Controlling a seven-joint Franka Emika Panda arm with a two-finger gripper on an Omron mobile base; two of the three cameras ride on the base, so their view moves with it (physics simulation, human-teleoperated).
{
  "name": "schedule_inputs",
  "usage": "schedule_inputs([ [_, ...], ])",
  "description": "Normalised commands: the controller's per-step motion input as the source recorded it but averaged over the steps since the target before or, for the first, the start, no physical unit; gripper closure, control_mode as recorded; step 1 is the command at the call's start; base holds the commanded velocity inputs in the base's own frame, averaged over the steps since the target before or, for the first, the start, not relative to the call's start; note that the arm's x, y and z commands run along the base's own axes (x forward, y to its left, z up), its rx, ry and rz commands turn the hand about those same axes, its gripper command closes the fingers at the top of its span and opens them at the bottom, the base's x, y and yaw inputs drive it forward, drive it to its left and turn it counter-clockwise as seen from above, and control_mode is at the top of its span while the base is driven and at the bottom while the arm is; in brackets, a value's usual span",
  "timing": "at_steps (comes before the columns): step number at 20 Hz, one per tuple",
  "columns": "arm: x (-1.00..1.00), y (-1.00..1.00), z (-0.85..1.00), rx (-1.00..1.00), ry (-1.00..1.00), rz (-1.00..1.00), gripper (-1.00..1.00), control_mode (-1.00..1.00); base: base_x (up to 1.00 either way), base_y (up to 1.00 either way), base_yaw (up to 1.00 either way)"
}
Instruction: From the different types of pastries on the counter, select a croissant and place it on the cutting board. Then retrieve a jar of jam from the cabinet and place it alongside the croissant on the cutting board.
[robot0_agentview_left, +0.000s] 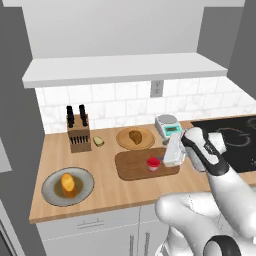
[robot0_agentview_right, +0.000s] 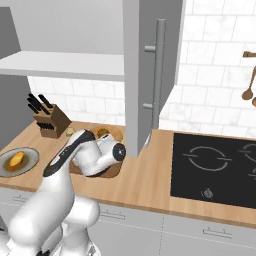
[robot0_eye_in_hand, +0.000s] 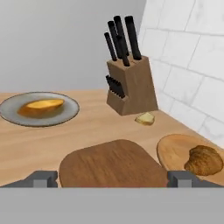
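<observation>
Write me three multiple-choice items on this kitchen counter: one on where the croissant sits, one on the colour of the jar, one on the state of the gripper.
1. Where is the croissant?
A. on the round wooden plate
B. on the cutting board
C. on the grey plate

2. What colour is the jar on the cutting board?
A. blue
B. red
C. green

3. How is the gripper?
A. shut on the croissant
B. shut on a knife
C. open, holding nothing

Answers:
1. A: the croissant lies on the round wooden plate behind the board, by the knife block.
2. B: the small jar near the board's right end is red.
3. C: in the hand view the two fingertips stand far apart with only the bare board between them.
</observation>
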Motion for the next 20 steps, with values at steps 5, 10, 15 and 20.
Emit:
schedule_inputs([
  [5, -0.44, 0.66, 0.04, -0.11, 0.0, -0.52, -1.0, -1.0, 0.0, 0.0, 0.0],
  [10, 0.07, 0.33, -0.48, -0.07, 0.08, -0.78, -1.0, -1.0, 0.0, 0.0, 0.0],
  [15, 0.25, 0.41, -0.2, -0.03, 0.0, -0.29, -1.0, -1.0, 0.0, 0.0, 0.0],
  [20, 0.55, 0.18, -0.08, -0.08, -0.01, -0.34, -1.0, -1.0, 0.0, 0.0, 0.0],
])
